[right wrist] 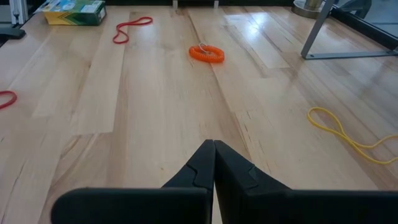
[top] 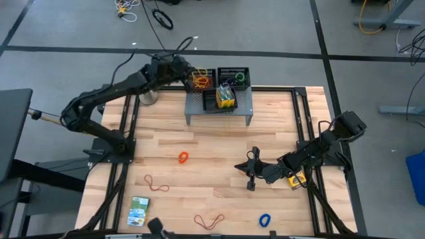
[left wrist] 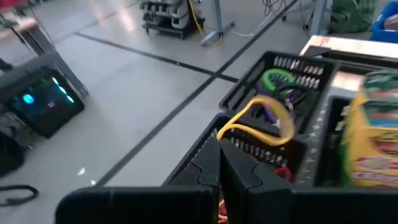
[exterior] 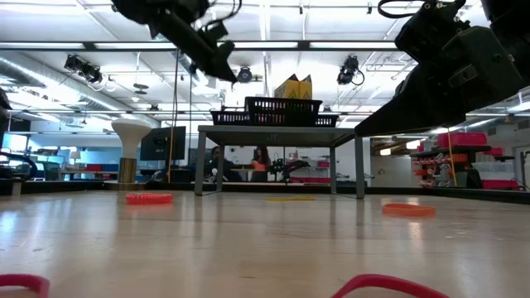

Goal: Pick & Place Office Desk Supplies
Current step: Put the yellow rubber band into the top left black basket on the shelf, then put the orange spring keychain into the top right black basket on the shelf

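Observation:
My left gripper (left wrist: 219, 163) is shut, reaching over the far table edge above the left of three black mesh trays (top: 202, 79) on the grey shelf (top: 219, 109). A yellow rubber band (left wrist: 261, 109) arches from its fingertips. The right tray (top: 234, 75) holds green (left wrist: 277, 78) and purple bands. A yellow-green box (top: 226, 98) stands in the front tray. My right gripper (right wrist: 213, 152) is shut, low over the table's right half, touching nothing. Loose on the wood lie an orange ring (top: 183, 157), red bands (top: 157, 184), a blue band (top: 265, 219) and a green-white box (top: 139, 211). My left gripper pinches the yellow rubber band by one end of its loop (left wrist: 221, 132), right at the fingertips. The band arches up away from the fingers. Its far end (left wrist: 288, 127) droops onto the wall between the left and right mesh trays.
The shelf's legs (right wrist: 317, 31) stand near the table's far edge. A white ball on a stand (exterior: 128, 132) is at the far left. Another yellow band (right wrist: 348, 134) lies ahead of my right gripper. A small yellow thing (top: 297, 179) lies under my right arm.

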Robot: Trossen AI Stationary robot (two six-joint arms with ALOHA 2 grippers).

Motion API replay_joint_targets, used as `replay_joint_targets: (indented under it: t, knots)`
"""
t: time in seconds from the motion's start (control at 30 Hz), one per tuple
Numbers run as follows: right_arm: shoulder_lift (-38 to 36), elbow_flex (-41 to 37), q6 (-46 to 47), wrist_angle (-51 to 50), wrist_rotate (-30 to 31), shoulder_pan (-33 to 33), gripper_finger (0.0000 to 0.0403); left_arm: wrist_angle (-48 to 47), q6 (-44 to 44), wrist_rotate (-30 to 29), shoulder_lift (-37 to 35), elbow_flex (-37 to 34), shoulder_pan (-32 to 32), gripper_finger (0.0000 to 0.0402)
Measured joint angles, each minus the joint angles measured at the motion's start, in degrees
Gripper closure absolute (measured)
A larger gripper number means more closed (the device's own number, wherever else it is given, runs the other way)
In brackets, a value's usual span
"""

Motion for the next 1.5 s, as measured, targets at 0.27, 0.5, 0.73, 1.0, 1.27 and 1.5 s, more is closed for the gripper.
replay_joint_targets:
  t: [0.27,0.5,0.73,1.0,1.27,1.5]
  knots:
    - [0.0,0.0,-0.1,-0.2,0.0,0.0,0.0394,0.7,-0.8,5.3,6.5,0.0,2.4,0.0384]
    - [0.0,0.0,0.0,-0.6,0.0,0.0,0.0394,0.9,-0.6,5.2,7.5,0.0,1.5,0.0320]
    - [0.0,0.0,0.0,-0.9,0.0,0.0,0.0394,0.8,-0.4,4.8,4.3,0.0,0.9,0.0277]
    - [0.0,0.0,0.0,-1.1,0.0,0.0,0.0394,-6.7,4.4,4.8,-5.0,-0.1,-4.1,0.0284]
    - [0.0,0.0,0.0,-1.3,0.0,0.0,0.0394,-0.6,4.7,5.0,-14.5,-15.3,-16.9,0.0370]
    - [0.0,0.0,0.1,-1.3,0.0,0.0,0.0394,19.2,-6.2,3.8,-19.5,-31.8,-30.7,0.0393]
